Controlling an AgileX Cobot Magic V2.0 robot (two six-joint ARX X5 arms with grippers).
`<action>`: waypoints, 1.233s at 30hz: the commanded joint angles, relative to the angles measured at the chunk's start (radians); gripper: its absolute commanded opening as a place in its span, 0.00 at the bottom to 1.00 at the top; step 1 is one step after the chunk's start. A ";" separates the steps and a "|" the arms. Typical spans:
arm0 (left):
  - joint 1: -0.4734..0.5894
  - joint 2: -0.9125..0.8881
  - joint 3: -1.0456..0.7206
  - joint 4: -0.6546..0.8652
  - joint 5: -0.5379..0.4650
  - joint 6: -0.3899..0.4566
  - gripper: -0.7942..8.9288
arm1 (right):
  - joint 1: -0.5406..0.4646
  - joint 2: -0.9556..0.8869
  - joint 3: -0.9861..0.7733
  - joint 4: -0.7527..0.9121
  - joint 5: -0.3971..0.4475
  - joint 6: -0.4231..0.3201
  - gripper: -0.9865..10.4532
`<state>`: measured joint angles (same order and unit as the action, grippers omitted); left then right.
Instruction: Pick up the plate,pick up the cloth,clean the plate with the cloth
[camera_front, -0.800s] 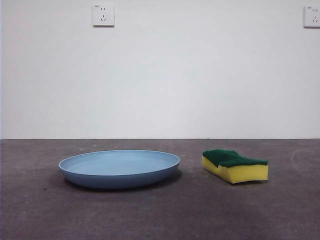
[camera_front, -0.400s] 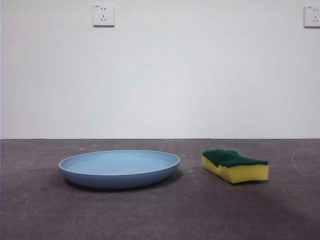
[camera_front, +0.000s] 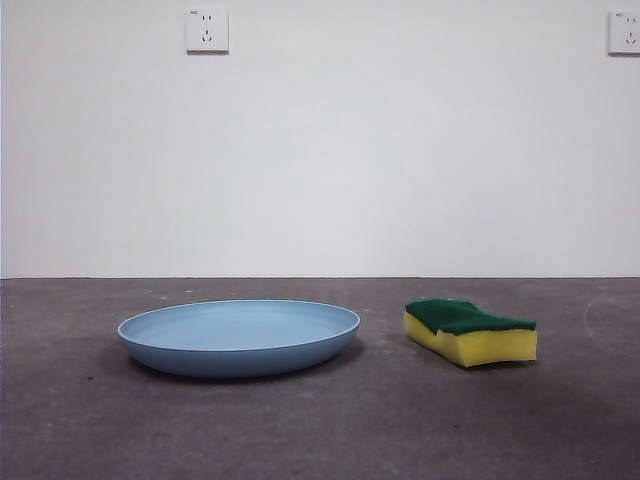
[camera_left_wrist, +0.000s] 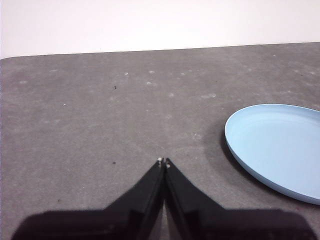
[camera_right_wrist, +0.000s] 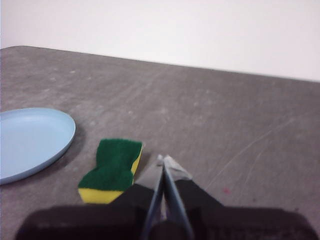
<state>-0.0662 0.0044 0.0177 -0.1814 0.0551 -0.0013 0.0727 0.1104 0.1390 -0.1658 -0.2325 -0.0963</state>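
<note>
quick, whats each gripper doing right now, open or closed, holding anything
Left gripper: shut, holding nothing, off to the side of the plate.
Right gripper: shut, holding nothing, close beside the cloth.

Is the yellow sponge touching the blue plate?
Apart. The front view shows bare grey table between the plate and the sponge; the right wrist view shows the same gap.

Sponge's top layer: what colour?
Dark green, over a yellow body; the sponge shows it best in the front view.
</note>
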 joint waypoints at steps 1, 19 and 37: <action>0.003 -0.003 -0.014 0.003 -0.002 -0.006 0.08 | 0.003 -0.038 -0.040 0.009 0.004 0.047 0.09; 0.003 -0.003 -0.014 0.003 -0.002 -0.006 0.08 | 0.003 -0.106 -0.132 -0.007 0.055 0.152 0.09; 0.003 -0.003 -0.014 0.003 -0.002 -0.006 0.08 | 0.002 -0.104 -0.132 -0.007 0.056 0.151 0.09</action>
<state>-0.0662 0.0044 0.0177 -0.1818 0.0551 -0.0013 0.0727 0.0063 0.0238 -0.1768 -0.1791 0.0422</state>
